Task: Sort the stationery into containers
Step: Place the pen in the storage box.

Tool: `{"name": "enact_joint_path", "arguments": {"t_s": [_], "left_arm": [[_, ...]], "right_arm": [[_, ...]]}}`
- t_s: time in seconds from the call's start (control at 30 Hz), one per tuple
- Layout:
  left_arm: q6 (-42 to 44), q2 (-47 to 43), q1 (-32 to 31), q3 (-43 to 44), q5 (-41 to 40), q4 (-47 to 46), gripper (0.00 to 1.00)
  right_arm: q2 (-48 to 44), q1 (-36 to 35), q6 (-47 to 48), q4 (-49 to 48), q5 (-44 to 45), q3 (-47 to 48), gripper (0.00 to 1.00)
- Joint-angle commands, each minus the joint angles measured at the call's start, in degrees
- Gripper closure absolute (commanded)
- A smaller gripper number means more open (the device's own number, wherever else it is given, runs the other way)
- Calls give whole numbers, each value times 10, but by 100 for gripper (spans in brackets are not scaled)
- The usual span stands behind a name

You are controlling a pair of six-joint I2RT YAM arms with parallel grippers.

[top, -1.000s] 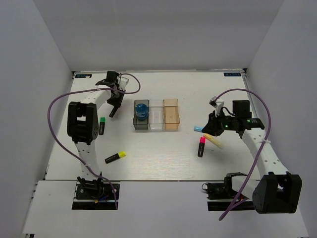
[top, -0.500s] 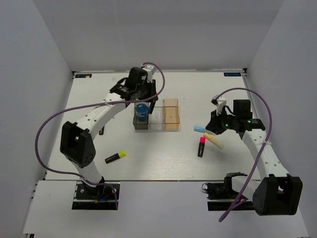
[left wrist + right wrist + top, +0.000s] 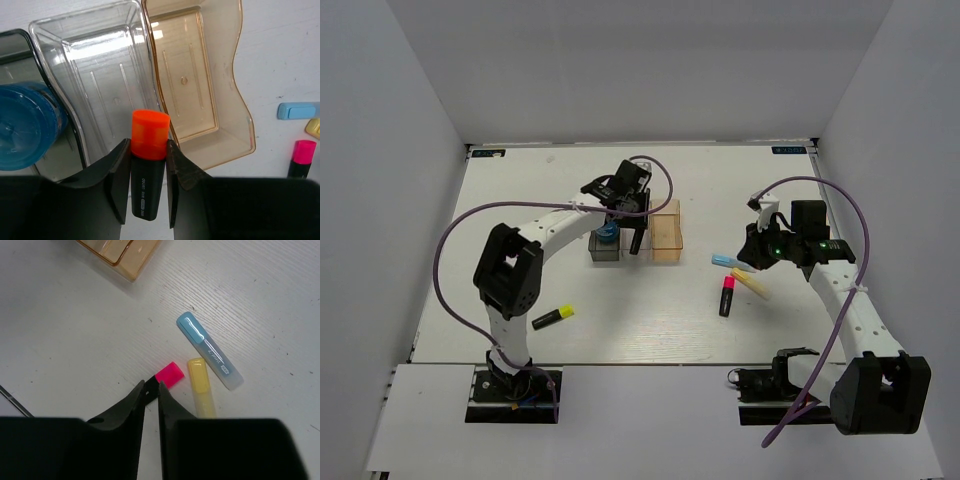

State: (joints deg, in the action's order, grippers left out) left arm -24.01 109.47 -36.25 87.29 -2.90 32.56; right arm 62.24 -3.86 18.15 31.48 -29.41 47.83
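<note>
While the left gripper clamps a short black highlighter with an orange cap between its fingers, that pen hangs barrel-first above the near end of the clear rectangular plastic bin, the middle one of three set side by side on the white table. Small white print runs along the pen's barrel, too fine to read. Left of the clear bin, the dark smoky-grey bin holds a blue round roll; on the right stands the amber-tan bin, with nothing in it.

Over on the right, the right gripper hovers with its fingers together, tips just beside the cap of a pink-ended black highlighter lying on the table. Next to that cap lie a pale-yellow short bar and a light-blue short bar, its dark lettering not legible. A yellow-ended black highlighter lies near the left, well apart from the bins.
</note>
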Motion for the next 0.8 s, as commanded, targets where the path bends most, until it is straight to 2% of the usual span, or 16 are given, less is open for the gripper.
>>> {"name": "enact_joint_path", "arguments": {"t_s": [0.0, 0.07, 0.3, 0.37, 0.47, 0.53, 0.57, 0.6, 0.7, 0.77], "left_arm": [[0, 0, 0, 31, -33, -12, 100], [-2, 6, 1, 37, -35, -13, 100], [-13, 33, 17, 88, -41, -11, 100], [-10, 52, 18, 100, -46, 0, 100], [-16, 65, 21, 106, -48, -1, 98], [-18, 72, 22, 106, -43, 0, 82], [-20, 75, 23, 109, -44, 0, 73], [-19, 78, 22, 106, -43, 1, 64], [-17, 75, 23, 104, -42, 1, 52], [-13, 73, 23, 106, -46, -1, 41]], "right_arm": [[-4, 2, -1, -12, -2, 1, 79], [-3, 2, 0, -10, -6, 2, 67], [1, 1, 1, -4, -10, 3, 65], [1, 3, 2, -4, -13, 2, 61], [1, 2, 2, -3, -14, 3, 46], [1, 1, 4, -1, -14, 4, 33], [1, 1, 5, 1, -15, 4, 30], [1, 2, 4, 0, -16, 3, 30], [3, 1, 6, 2, -21, 4, 29], [5, 1, 8, 9, -28, 6, 35]]}}
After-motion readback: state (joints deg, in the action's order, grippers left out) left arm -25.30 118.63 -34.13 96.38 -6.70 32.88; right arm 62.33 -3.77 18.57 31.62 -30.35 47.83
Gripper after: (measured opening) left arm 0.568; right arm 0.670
